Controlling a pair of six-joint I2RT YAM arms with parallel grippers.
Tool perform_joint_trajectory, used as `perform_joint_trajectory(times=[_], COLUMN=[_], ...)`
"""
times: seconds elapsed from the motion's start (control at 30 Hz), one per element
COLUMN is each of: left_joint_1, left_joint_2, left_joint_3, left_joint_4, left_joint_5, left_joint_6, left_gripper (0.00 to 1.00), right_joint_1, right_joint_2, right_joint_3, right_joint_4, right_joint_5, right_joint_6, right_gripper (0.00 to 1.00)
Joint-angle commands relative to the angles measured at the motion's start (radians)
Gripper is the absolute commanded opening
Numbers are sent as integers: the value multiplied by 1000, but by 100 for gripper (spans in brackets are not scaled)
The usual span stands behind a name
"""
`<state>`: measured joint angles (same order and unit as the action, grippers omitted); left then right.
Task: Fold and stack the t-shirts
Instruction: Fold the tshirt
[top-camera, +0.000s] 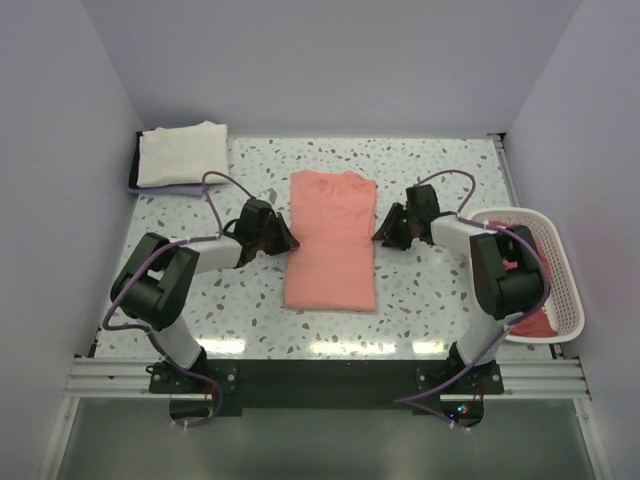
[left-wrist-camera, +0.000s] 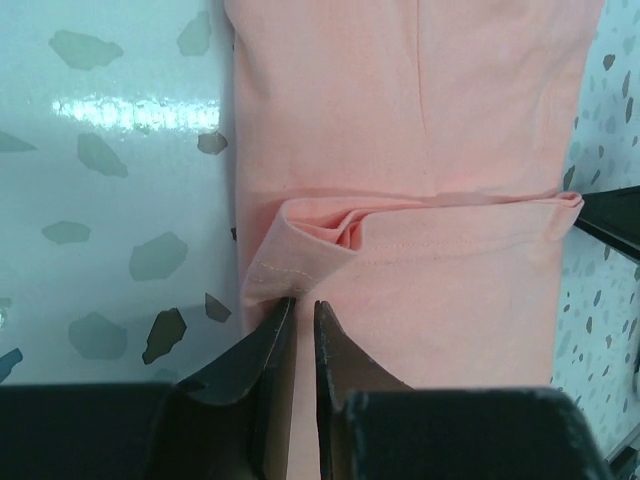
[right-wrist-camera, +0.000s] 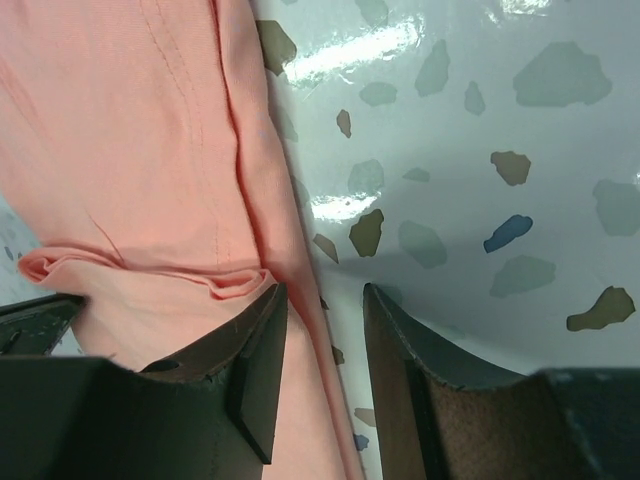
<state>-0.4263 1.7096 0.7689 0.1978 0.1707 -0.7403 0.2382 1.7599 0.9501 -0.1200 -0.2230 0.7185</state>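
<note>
Lying limp, the salmon t-shirt (top-camera: 330, 262) looked best pinched at its side folds; left claw (left-wrist-camera: 305, 302) barely parted, right claw (right-wrist-camera: 325, 290) half open, neither gripping.

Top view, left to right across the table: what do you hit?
cream shirt → left gripper → salmon shirt → right gripper → basket

Speckled terrazzo tabletop (top-camera: 430, 170) lies open beyond and in front of the folded salmon-pink t-shirt (top-camera: 331, 240). The left gripper (top-camera: 290, 238) and right gripper (top-camera: 380, 232) crowd its sides. A folded cream-white t-shirt (top-camera: 180, 155) fills the far-left corner, a white plastic lattice basket (top-camera: 565, 290) the right edge.
</note>
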Motion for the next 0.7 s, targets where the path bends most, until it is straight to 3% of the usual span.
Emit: perform_joint_trajectory(times=[0.0,0.27,0.67], left_joint_1=[15,24,35], left_joint_2=[-41,40,131], left_joint_3=[61,119,104], left_joint_4=[9,28,58], left_joint_5=[3,10,1], left_joint_6=[7,-16,-36], left_gripper=[18,18,16], right_joint_1=[9,47,98], right_joint_2=[-46,-169,-73], right_joint_3=[-4,-42,-17], right_joint_4=[-27,-18,80], right_joint_5=[54,85,69], right_joint_6=[-5,-5,22], right_gripper=[40,39,38])
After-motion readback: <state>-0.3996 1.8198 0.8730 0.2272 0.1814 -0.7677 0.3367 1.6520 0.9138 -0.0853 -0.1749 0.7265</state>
